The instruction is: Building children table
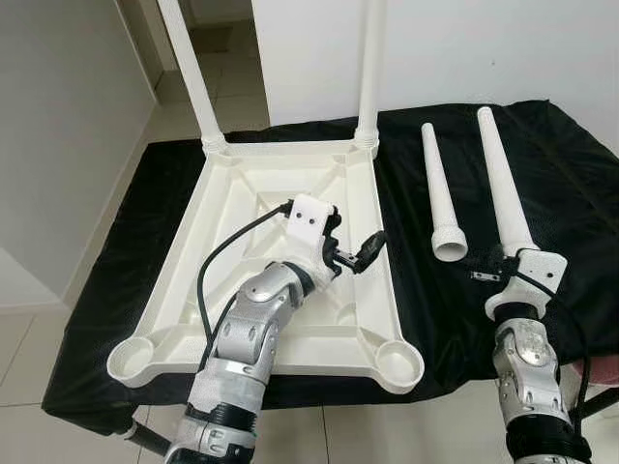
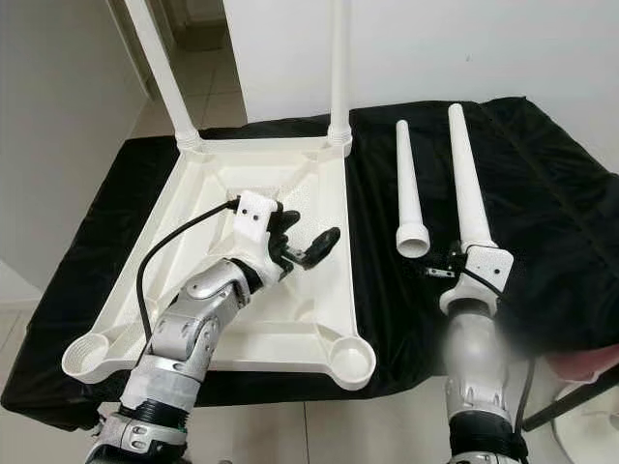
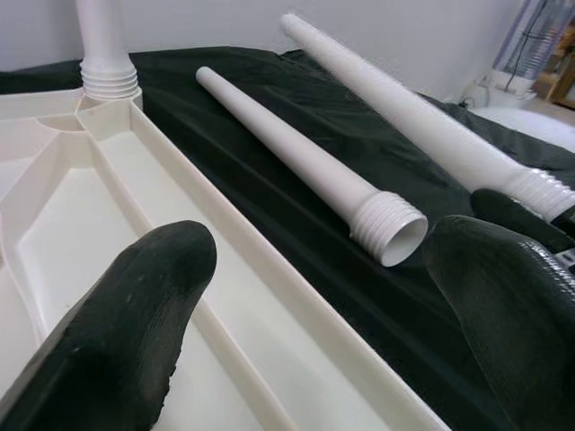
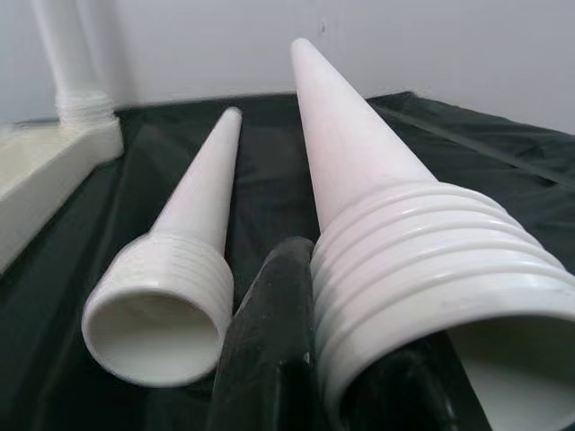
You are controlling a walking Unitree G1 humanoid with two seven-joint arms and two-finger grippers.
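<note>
Closest to the camera, two silver arms reach forward over a black cloth [image 1: 116,290] that covers the work surface. On the cloth lies the biggest piece, a white tabletop [image 1: 290,280], upside down with its ribbed underside facing up. Two legs [image 1: 370,68] already stand upright in its far corner sockets, while the two near sockets are open. To the right of the tabletop two loose legs are side by side, threaded ends toward the robot: one with its far end raised off the cloth and, between it and the tabletop, one lying on the cloth. The left gripper [image 1: 356,256] hangs over the right part of the tabletop, its fingers [image 3: 135,314] spread and holding nothing. The right gripper [image 4: 359,386] sits at the threaded end of the raised leg, with one finger [image 4: 269,341] pressed against its threads, pinching it.
</note>
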